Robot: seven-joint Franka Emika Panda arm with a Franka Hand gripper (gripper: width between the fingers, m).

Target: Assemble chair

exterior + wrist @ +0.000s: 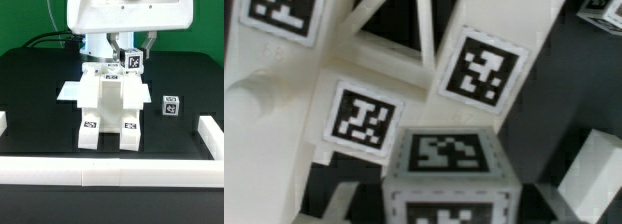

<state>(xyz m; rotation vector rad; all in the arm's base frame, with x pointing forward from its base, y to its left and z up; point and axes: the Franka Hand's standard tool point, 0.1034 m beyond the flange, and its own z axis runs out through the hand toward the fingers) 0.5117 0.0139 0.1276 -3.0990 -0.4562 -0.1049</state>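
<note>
The tool [131,54] is clenched on a tagged square block [133,63]. The half-built chair [105,105] stands on the black counter [40,80] just below the tool. A small tagged block [170,105] sits well apart from the tool, toward the exterior view's right.

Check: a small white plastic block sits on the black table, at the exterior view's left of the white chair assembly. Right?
Not left: the small white plastic block sits on the black table at the exterior view's right of the white chair assembly.
</note>
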